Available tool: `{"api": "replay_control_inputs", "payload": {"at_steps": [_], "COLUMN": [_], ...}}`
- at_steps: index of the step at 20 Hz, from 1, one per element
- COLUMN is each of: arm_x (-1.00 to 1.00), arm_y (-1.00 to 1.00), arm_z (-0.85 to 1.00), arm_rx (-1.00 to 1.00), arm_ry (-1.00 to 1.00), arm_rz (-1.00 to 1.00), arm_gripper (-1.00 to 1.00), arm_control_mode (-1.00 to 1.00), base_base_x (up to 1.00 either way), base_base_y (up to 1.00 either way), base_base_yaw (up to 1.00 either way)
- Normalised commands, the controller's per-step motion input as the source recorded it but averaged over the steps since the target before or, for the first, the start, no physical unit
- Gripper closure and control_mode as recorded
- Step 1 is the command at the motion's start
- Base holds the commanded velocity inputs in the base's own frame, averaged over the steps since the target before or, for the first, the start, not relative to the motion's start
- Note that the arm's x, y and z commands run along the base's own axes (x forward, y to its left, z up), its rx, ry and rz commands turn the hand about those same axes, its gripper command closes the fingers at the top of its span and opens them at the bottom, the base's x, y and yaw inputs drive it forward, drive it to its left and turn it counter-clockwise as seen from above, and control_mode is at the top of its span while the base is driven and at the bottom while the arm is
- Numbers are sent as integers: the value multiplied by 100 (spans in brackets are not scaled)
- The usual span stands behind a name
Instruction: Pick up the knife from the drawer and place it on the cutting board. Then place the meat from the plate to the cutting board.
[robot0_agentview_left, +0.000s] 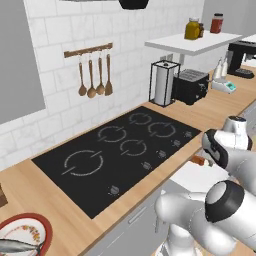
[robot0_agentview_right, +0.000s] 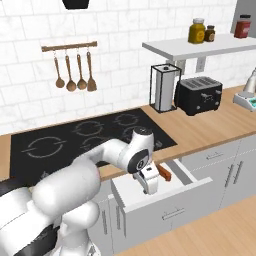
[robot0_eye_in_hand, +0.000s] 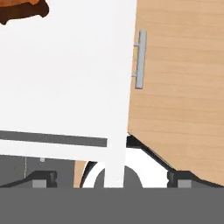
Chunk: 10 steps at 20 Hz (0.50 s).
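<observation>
Gripper (robot0_agentview_right: 149, 189) wide above drawer beside orange-brown-handled knife (robot0_agentview_right: 164, 173)

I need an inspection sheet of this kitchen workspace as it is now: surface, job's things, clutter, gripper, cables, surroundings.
Surface: wooden counter with black cooktop.
Job's things: drawer pulled open; knife handle visible inside it; meat lying on plate.
Clutter: toaster, paper towel holder.
Gripper: gripper open, holding nothing, over the drawer beside the knife.
Cables: nothing seen.
Surroundings: hanging wooden utensils, shelf with jars.
</observation>
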Motion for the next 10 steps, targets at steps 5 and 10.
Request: {"api": "replay_control_inputs", "payload": {"at_steps": [5,10], "arm_x": [29,0], "arm_y": [-13,-24], "arm_z": [-47,-72], "arm_rx": [-1,0], "arm_ry": [4,14], "arm_rz": [0,0], "arm_gripper": [-100,-100], "arm_control_mode": [-100,-100], "base_base_x": [0,0], "base_base_y": [0,0], "base_base_yaw": [0,0]}}
